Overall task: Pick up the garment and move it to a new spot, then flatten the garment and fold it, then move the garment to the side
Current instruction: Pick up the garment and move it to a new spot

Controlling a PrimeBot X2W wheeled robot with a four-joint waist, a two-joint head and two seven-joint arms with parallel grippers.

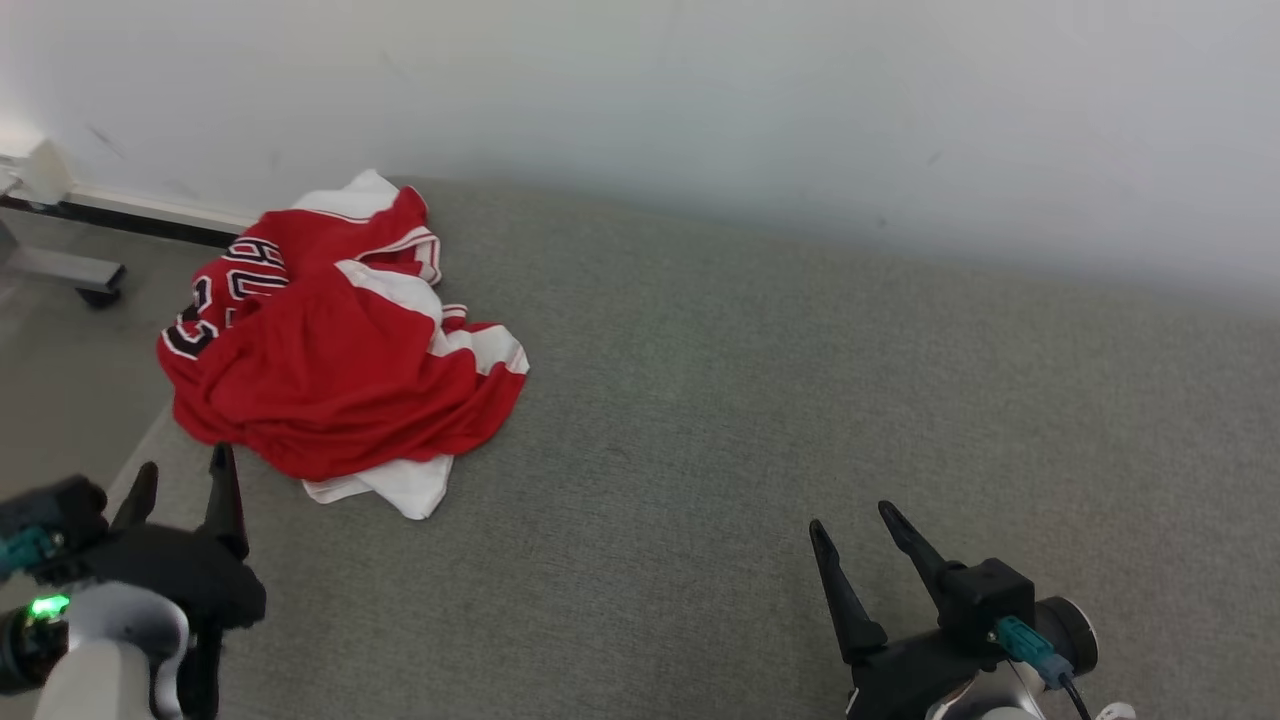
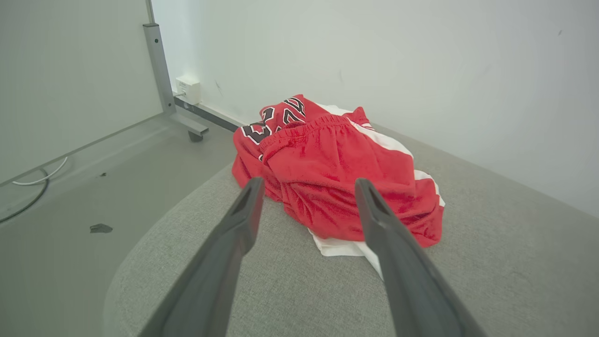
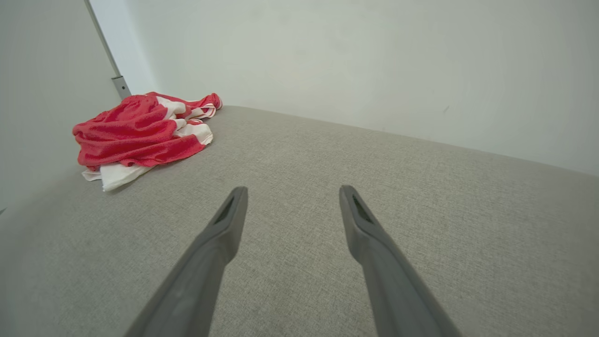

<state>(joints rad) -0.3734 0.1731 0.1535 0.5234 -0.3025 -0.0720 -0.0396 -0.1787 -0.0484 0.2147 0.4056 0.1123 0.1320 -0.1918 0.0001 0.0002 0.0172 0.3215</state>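
we find the crumpled garment far left on the grey surface, just ahead of the left gripper, open and empty; the right gripper, also open, stands well apart.

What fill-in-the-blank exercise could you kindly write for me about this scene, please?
1. The crumpled garment is mainly ___ with white panels.
2. It lies on a ___ fabric surface.
3. Of the left claw and the right claw, the ___ one is nearer the garment.
4. Both claws are ___ and hold nothing.
Missing words: red; grey; left; open.
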